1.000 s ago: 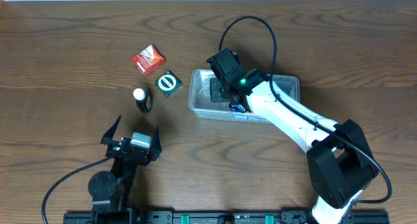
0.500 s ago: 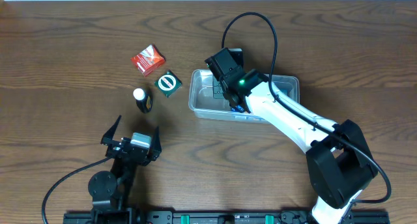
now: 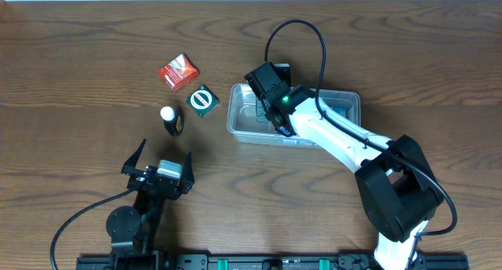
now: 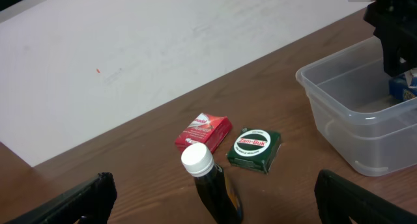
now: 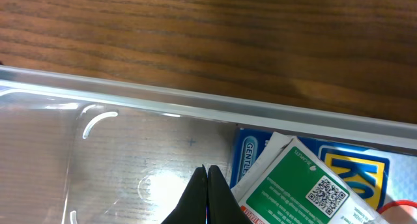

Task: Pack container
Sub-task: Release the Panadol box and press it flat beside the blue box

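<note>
- Right gripper [image 5: 207, 185] clenched, empty (tips meet, nothing between), low inside container [image 5: 130, 97], beside blue packet [image 5: 251, 155].
- Lift straight up, clear the rim, then go for green tin [image 3: 202, 100].
- Left gripper [image 3: 161, 158] released, parked.

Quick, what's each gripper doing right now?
Left gripper: open, holding nothing.
Right gripper: shut, nothing between its fingers, over the container.

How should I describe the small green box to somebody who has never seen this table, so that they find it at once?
Find the clear plastic container near the middle of the wooden table; three small things lie to its left. The green box is nearest it: flat, square and dark green with a round white label, unlike the red packet and the white-capped dark bottle.
</note>
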Robot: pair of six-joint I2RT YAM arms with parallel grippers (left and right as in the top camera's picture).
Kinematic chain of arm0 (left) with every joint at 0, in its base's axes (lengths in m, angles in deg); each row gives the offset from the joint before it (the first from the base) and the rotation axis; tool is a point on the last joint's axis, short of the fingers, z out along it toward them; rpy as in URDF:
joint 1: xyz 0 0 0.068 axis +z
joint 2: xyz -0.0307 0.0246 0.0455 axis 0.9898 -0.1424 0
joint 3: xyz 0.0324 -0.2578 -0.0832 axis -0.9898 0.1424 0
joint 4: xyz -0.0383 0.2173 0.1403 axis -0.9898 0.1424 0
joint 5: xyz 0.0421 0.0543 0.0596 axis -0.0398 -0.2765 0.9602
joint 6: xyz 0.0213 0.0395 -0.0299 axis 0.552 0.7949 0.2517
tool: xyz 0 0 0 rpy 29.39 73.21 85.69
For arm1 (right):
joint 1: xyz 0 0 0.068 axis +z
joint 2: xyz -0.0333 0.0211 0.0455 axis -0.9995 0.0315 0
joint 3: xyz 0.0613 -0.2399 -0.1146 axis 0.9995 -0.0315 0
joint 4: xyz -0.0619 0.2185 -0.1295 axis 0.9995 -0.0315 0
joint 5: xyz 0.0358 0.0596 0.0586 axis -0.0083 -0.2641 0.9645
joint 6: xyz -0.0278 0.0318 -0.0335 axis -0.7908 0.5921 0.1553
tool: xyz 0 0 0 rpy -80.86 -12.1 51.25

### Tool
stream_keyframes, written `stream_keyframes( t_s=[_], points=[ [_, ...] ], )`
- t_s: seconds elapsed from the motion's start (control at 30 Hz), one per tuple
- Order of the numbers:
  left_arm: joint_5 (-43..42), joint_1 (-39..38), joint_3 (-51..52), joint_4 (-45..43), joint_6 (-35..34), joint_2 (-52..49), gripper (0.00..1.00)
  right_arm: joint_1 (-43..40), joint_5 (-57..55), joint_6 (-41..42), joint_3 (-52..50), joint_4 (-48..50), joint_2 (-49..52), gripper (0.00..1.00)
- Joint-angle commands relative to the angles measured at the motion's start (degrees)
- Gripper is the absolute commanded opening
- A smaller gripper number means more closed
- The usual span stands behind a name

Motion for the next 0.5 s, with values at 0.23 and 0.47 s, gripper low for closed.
stream_keyframes(
  t_s=[0.23, 0.47],
  points=[
    [0.3, 0.3, 1.7, 0.9, -0.8, 0.3, 0.98, 0.5, -1.2, -1.4, 0.5, -2.9, 0.8, 0.01],
    [0.3, 0.3, 1.7, 0.9, -0.8, 0.3, 0.98, 0.5, -1.0, -1.3, 0.5, -5.4, 0.8, 0.01]
  ],
)
